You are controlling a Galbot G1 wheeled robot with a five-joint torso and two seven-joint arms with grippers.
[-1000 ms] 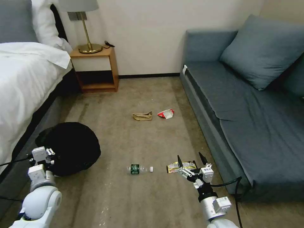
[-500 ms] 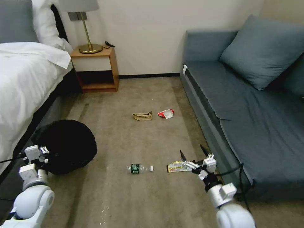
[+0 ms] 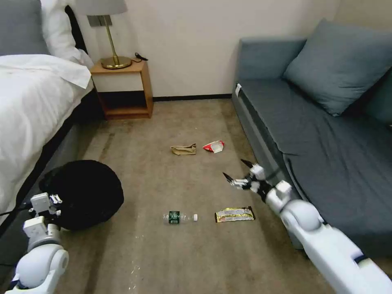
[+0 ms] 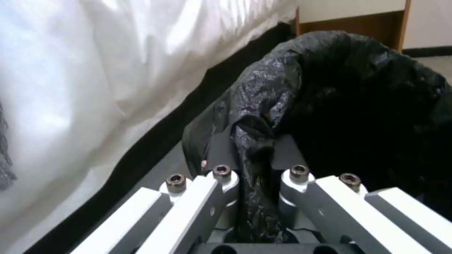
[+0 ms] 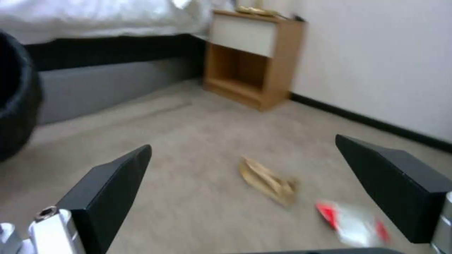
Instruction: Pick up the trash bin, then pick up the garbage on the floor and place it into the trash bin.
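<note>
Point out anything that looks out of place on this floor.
Four litter pieces lie loose on the carpet: a clear bottle, a yellow-black wrapper, crumpled tan paper and a red-white wrapper. None is in the trash bin.

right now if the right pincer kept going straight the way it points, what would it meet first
Probably the crumpled tan paper on the floor. It lies between the open right pincer tips in the wrist view, with the red-white wrapper beside it. Depth is unclear.
</note>
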